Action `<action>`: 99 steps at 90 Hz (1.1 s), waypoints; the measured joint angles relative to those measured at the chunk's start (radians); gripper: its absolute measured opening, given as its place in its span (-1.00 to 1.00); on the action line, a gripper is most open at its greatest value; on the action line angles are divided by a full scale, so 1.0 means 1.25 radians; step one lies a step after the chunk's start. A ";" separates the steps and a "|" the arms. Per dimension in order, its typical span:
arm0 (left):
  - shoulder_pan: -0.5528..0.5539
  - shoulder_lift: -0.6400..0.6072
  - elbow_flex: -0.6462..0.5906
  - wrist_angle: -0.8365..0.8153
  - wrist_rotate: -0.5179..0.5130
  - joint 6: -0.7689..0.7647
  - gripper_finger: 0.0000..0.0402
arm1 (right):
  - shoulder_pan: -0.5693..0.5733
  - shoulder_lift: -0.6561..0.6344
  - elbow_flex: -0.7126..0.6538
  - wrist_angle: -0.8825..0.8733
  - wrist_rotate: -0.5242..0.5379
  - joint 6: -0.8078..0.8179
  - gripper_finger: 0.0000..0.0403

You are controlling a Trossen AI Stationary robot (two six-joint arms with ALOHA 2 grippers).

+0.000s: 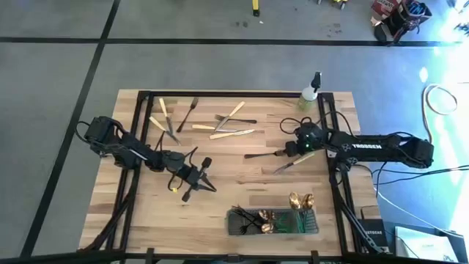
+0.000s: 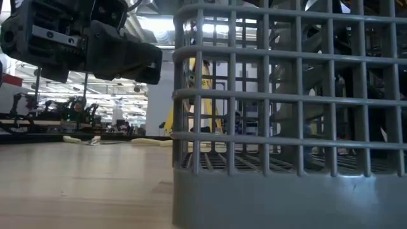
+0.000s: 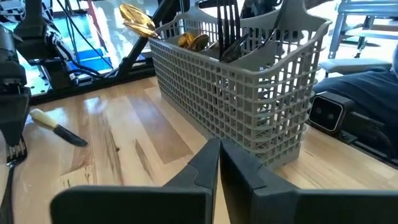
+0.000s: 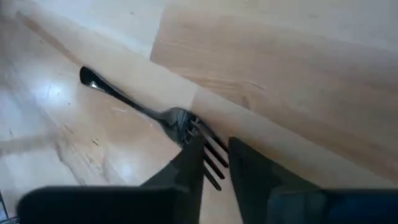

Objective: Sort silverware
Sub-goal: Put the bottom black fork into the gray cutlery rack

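Several pieces already stand in the grey basket [image 1: 315, 229] at the table's near edge, gold spoons [image 1: 300, 199] and dark forks [image 1: 245, 214] among them. Much silverware [image 1: 223, 125] lies loose across the far half of the wooden table [image 1: 234, 183]. The right gripper [image 4: 214, 155] hangs low over a dark fork [image 4: 143, 109], jaws slightly parted around its tines, holding nothing. The left gripper [image 3: 219, 163] hovers empty, jaws nearly together, beside the basket. A spray bottle [image 1: 311, 94] stands at the far edge, clear of the work.

Two arms [image 1: 132, 150], one mesh caddy [image 1: 273, 222], one spray bottle [image 1: 311, 94]
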 joint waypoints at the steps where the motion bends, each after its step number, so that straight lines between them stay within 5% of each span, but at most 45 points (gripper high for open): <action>1: 0.000 0.000 0.000 0.000 0.000 0.000 -1.00 | 0.000 0.000 0.000 0.000 -0.002 -0.002 -0.81; 32: 0.000 0.000 0.000 -0.001 0.000 -0.009 -1.00 | 0.001 -0.003 0.009 0.145 -0.069 -0.008 -1.00; 51: -0.001 0.000 0.000 -0.002 0.000 -0.028 -1.00 | 0.026 -0.007 0.163 0.117 -0.088 -0.056 -1.00; 77: -0.014 0.000 0.000 0.001 -0.002 -0.056 -1.00 | 0.143 -0.007 0.653 -0.440 0.076 -0.289 -1.00; 99: -0.028 0.000 0.000 0.005 -0.024 -0.058 -1.00 | 0.294 0.091 1.043 -0.793 0.210 -0.305 -1.00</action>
